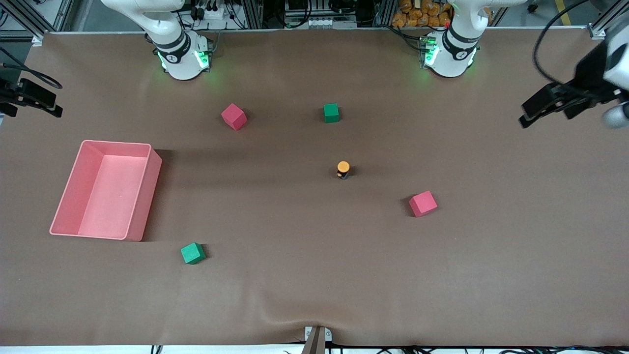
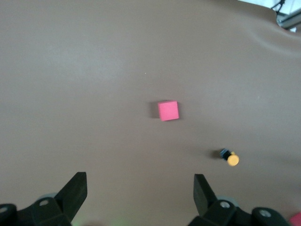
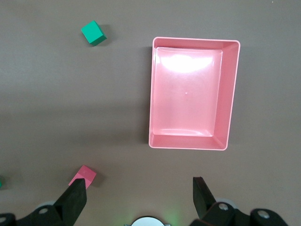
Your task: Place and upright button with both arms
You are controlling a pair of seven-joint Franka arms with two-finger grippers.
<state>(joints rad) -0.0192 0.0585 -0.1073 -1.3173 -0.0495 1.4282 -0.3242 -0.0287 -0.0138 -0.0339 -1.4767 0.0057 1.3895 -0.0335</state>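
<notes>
The button stands near the middle of the front frame on the brown table, orange cap up, with open cloth all around it. A pink cube sits lower and toward the left arm's end, well apart. A green cube lies above it in the frame, a second pink cube is at upper centre, and another green cube is at lower centre.

The pink bin fills the middle of the frame's left side.

The left gripper hangs at the right edge, fingers spread wide and holding nothing, its arm cut off by the frame. The right gripper hovers over the table beside the bin, also wide and empty; in the front view it is mostly cut off.
</notes>
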